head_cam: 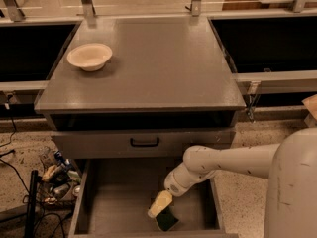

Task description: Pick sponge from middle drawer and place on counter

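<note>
Grey and matte, the counter (158, 63) fills the upper part of the view, well above and behind the jaws. The robot's white body (292, 187) stands to the right of them, and its arm (233, 160) reaches leftward and down into the middle drawer (119, 202), which is pulled open below the counter. The drawer's bare grey floor spreads out to the left of the jaws. A closed drawer front (99, 144) with a black handle (144, 143) sits above and behind them. A pale bowl (89, 56) rests on the counter's far left part, well apart from the jaws. The gripper (159, 206), pale yellowish at its tip, points down inside the drawer near its front edge. Whether the jaws are clenched or released cannot be told. The sponge (168, 222), dark green, lies on the drawer floor directly under them and slightly to their right, touching or nearly touching the tip.
</note>
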Motion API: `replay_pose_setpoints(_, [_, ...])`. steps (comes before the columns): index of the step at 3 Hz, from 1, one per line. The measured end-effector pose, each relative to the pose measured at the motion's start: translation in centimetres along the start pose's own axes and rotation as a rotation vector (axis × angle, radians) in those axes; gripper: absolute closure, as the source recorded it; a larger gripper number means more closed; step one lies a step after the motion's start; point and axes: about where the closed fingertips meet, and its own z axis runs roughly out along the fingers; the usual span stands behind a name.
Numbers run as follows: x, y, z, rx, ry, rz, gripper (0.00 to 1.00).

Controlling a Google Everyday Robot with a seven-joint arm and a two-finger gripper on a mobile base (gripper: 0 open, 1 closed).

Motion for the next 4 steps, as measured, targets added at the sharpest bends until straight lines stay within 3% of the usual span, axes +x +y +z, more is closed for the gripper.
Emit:
replay_pose_setpoints(2, [0.1, -0.2, 0.4, 0.03, 0.034, 0.031, 0.0])
replay_pose_setpoints(3, [0.2, -0.7, 1.0, 0.082, 0.123, 0.097, 0.0])
replay_pose_setpoints(4, [0.3, -0.9, 1.4, 0.091, 0.163, 0.117, 0.0])
